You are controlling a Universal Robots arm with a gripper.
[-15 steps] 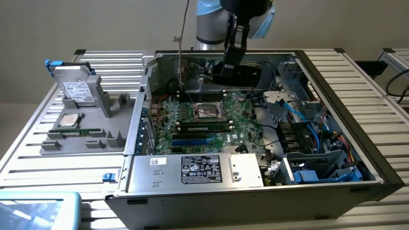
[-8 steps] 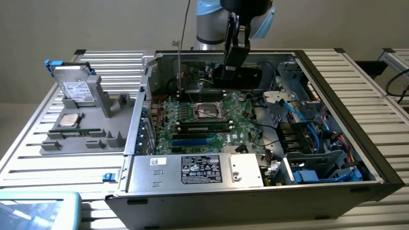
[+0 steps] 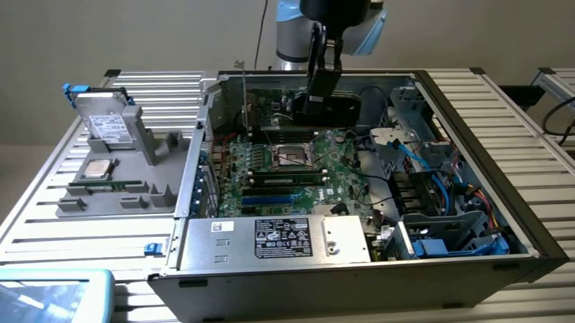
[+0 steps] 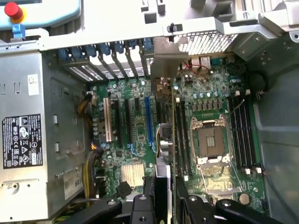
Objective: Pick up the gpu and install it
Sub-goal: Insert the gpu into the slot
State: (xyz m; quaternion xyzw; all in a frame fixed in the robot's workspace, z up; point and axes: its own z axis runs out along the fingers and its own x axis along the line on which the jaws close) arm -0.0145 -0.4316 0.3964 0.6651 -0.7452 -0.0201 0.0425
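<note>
The gpu stands on edge inside the open computer case, over the green motherboard. My gripper is shut on the card's end from above. The card's thin silver bracket sticks up near the case's rear wall. In the wrist view the gpu shows edge-on between my fingers. It runs from my gripper to its silver bracket by the rear slot openings. It lies just beside the blue expansion slot. Whether its lower edge touches a slot I cannot tell.
A silver power supply fills the case's near corner, with cables and drive bays on the exterior view's right. The CPU socket and memory slots sit beside the card. A grey tray outside the case holds a hard drive.
</note>
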